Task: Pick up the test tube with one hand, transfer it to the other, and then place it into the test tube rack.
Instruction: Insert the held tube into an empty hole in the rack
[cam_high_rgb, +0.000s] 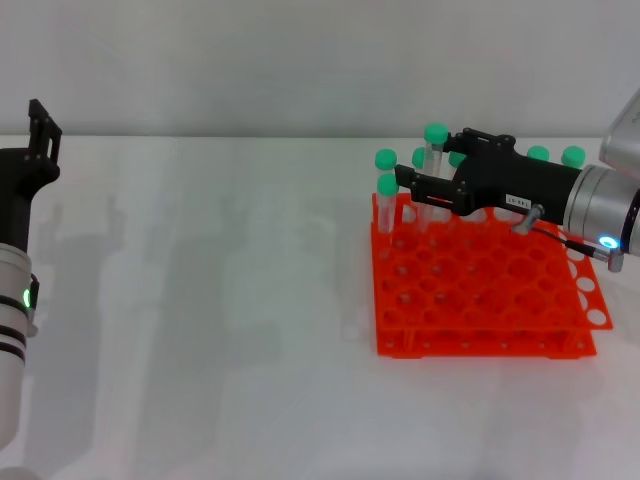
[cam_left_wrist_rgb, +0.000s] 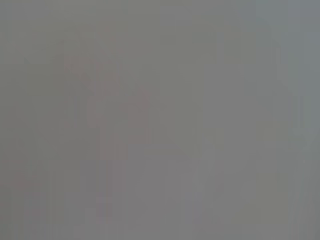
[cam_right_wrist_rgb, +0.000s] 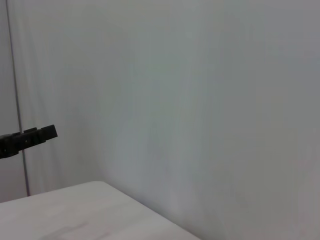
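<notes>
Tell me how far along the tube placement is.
Handover looks done: the left gripper stands clear at the table's left edge. The right gripper is letting go of the test tube, upright at the test tube rack's back-left holes. Releasing is under way.

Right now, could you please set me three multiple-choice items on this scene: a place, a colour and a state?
1. Where is the right end effector?
A. over the test tube rack, at its far left corner
B. at the table's near edge
C. off to the rack's right

2. What colour are the tube caps?
A. blue
B. green
C. white

3. How is the test tube at the right end effector?
A. lying flat
B. uncapped
C. upright between the jaws

Answers:
1. A: it reaches over those holes, while the left end effector is parked far left.
2. B: every cap is green.
3. C: its cap stands above the jaws.
</notes>
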